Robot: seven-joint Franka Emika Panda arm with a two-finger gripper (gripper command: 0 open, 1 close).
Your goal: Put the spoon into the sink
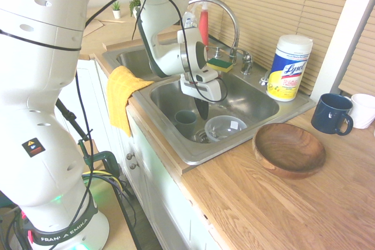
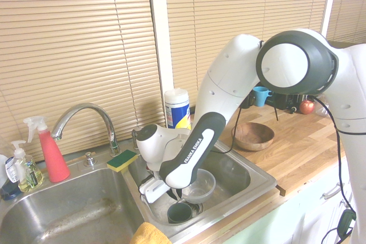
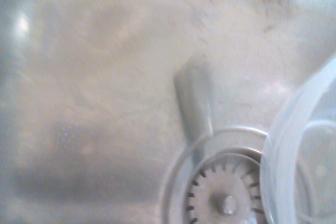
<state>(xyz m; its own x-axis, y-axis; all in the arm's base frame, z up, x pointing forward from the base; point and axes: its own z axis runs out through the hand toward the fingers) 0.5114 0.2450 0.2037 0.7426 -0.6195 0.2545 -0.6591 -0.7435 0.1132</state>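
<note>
Spoon (image 3: 195,100) was in the sink (image 2: 261,183) by the drain (image 3: 223,195), claw (image 1: 203,114) above; couldn't tell if it was open or gripping.

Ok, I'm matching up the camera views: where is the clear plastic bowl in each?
First exterior: clear plastic bowl, just right of centre.
Second exterior: bowl, right of centre, lower half.
Wrist: bowl, cut off at the right edge.
Shared landmark: the sink drain beside it.

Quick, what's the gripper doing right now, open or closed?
Gripper: down over the sink basin with the clear bowl; can't tell whether it's open or closed.
</note>
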